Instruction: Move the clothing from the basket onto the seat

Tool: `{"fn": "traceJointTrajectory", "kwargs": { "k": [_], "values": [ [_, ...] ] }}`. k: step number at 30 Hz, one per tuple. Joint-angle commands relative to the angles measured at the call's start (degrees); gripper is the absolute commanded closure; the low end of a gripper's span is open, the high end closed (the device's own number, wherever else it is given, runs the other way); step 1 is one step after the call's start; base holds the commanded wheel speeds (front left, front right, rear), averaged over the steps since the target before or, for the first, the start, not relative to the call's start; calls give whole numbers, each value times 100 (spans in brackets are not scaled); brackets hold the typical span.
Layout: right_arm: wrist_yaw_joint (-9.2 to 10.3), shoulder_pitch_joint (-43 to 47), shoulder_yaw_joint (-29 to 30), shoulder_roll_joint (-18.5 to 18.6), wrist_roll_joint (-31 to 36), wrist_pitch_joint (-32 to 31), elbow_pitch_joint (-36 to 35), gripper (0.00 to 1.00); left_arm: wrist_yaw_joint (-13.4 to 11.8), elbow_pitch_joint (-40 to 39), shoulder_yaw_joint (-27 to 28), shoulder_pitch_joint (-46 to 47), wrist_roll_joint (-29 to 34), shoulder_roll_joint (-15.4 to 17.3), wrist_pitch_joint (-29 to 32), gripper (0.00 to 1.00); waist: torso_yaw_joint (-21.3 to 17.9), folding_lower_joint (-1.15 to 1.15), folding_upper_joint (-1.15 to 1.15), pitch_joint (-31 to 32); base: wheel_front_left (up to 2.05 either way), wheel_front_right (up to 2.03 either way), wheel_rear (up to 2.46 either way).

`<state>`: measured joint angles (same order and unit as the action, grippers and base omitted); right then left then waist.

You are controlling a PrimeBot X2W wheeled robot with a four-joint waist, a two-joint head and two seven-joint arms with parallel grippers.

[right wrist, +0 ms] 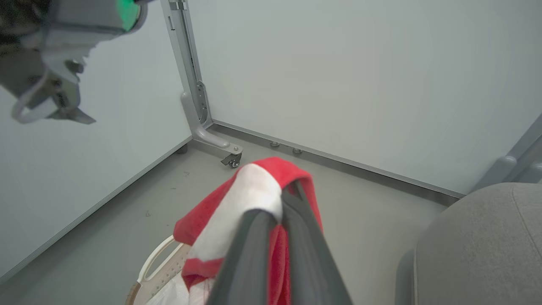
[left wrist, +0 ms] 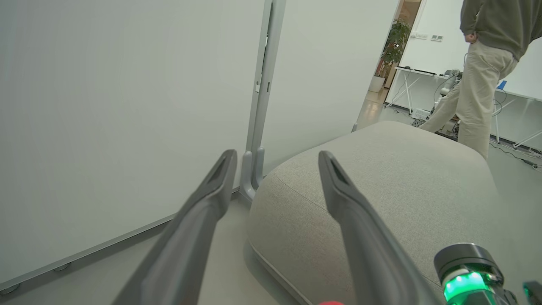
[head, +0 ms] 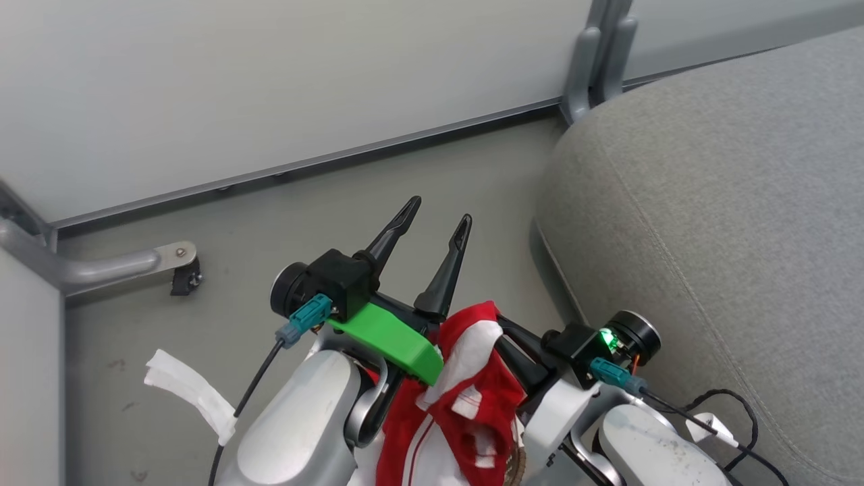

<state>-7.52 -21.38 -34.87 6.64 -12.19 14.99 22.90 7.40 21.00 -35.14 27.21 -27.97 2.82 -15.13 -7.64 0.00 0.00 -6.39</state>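
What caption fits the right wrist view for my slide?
Right pincer shut on red-and-white clothing, held over the basket, grey seat at right.

Grey floor [head: 378, 196], faint scuffs at lower left of head view. On it: seat [head: 729, 202], right side of frame; partition foot with caster [head: 183, 273], centre left. In right wrist view, basket [right wrist: 167, 264] at bottom edge, base hidden.

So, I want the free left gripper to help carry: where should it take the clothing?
Probably the clothing's loose red-and-white fold hanging below the right gripper's pinch, approached from the robot's left. The fabric drapes between both arms there, and the left gripper is open and nearest that side.
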Motion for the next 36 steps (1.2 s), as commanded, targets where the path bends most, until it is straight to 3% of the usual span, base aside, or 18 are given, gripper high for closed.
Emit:
{"fn": "traceJointTrajectory", "kwargs": {
  "k": [1, 11, 16, 22, 26, 36],
  "values": [
    [6, 112, 8, 13, -54, 27, -60, 100, 16, 38, 44, -81, 76, 14, -3, 0, -495, 0, 0, -83, 0, 0, 0],
    [6, 283, 154, -96, -202, 27, -360, 100, 16, 206, 59, -96, 298, 157, -3, 0, -1924, 0, 0, -323, 0, 0, 0],
    [6, 289, 359, -101, -272, 27, -469, 100, 16, 223, -8, -58, 419, 226, -3, 0, -2349, 0, 0, -461, 0, 0, 0],
    [6, 68, 1087, -75, -233, 27, -788, 100, 16, 252, -218, 77, 517, 286, -3, 0, -2428, 0, 0, -730, 0, 0, 0],
    [6, -336, 1451, 164, -151, 27, -940, 100, 16, 186, -223, 149, 554, 331, -3, 0, -2446, 0, 0, -942, 0, 0, 0],
    [7, -2333, 1832, 1202, 33, 27, -589, 100, 16, 9, -202, 372, 771, 559, -3, 0, -2275, 0, 0, -1838, 0, 0, 0]
  ]
}}
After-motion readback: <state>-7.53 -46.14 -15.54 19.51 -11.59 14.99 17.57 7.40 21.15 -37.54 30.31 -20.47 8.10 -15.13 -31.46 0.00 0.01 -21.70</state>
